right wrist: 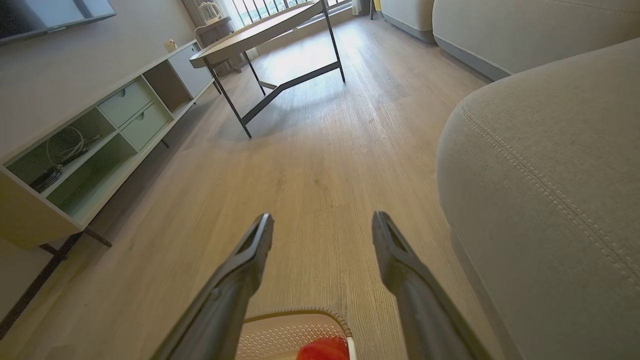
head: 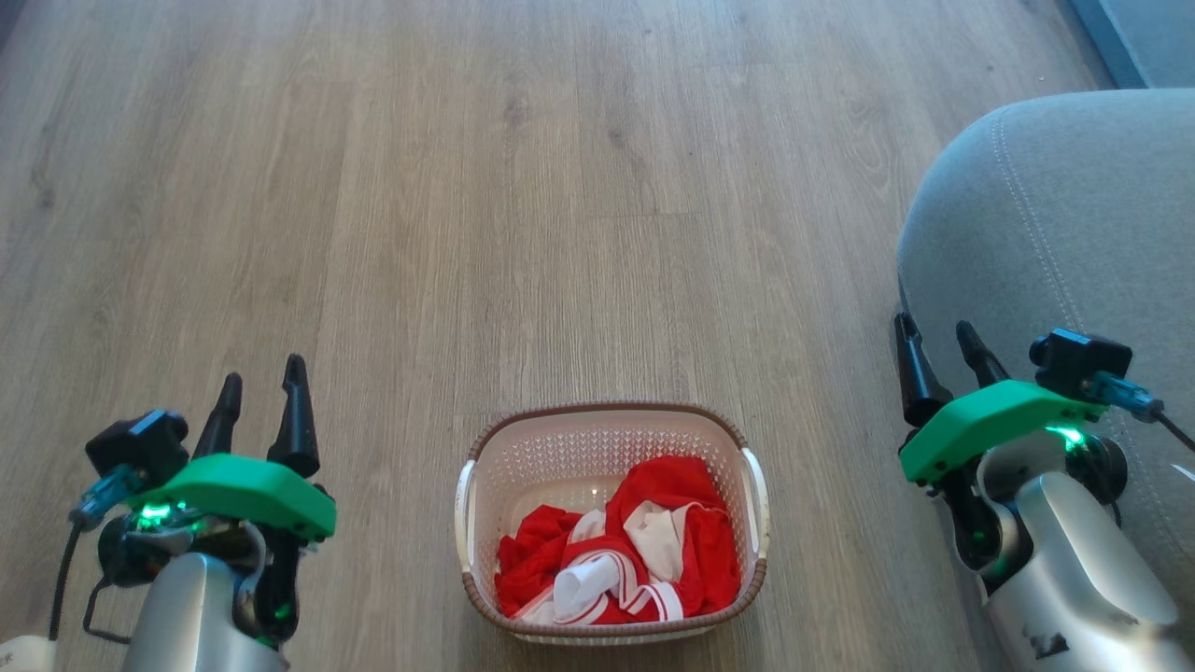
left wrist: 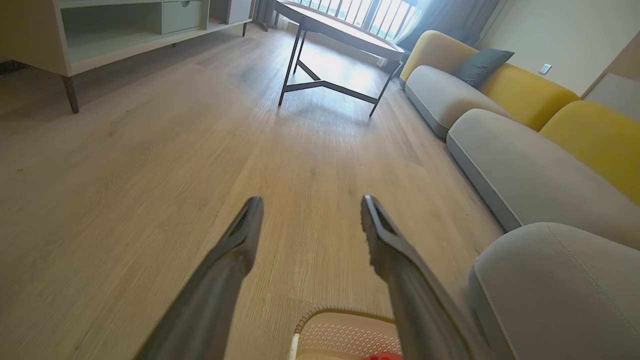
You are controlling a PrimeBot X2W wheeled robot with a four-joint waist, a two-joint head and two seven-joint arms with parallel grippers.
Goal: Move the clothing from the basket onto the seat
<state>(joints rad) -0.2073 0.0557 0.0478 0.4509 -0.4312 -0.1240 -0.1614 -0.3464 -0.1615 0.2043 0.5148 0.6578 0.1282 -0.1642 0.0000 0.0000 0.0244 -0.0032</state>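
Pale forearms at the lower corners of the head view carry the left gripper and the right gripper. Each has its two dark fingers spread wide, with nothing between them.

Seat: a grey cushion with a rounded corner and a stitched seam, at the right edge and just beside the right gripper.

Basket: on the wooden floor at bottom centre, between the two arms and apart from both.

Clothing: red garments with white bands, bunched and overlapping in the near half of the basket.

Probable faults, by judgement:
- (a) Seat. The corner curves downward, so a garment released near its edge may slide to the floor. The right arm is close enough that an outward swing may brush the cushion.
- (b) Basket. It looks light, so pulling on tangled cloth may drag or tip it. A fingertip may also catch in the perforated wall.
- (c) Clothing. The fabric is thin, so a pinch may take only a fold and slip. It may also lift several pieces at once, and a trailing piece could then drop short of the seat.

Pose: both arms are low and forward, one on each side of the basket, with fingers pointing away from the robot over bare floor. In each wrist view the basket's far rim sits at the bottom edge. Neither gripper is above the clothing, so either arm would need to turn inward and tilt down to reach it.
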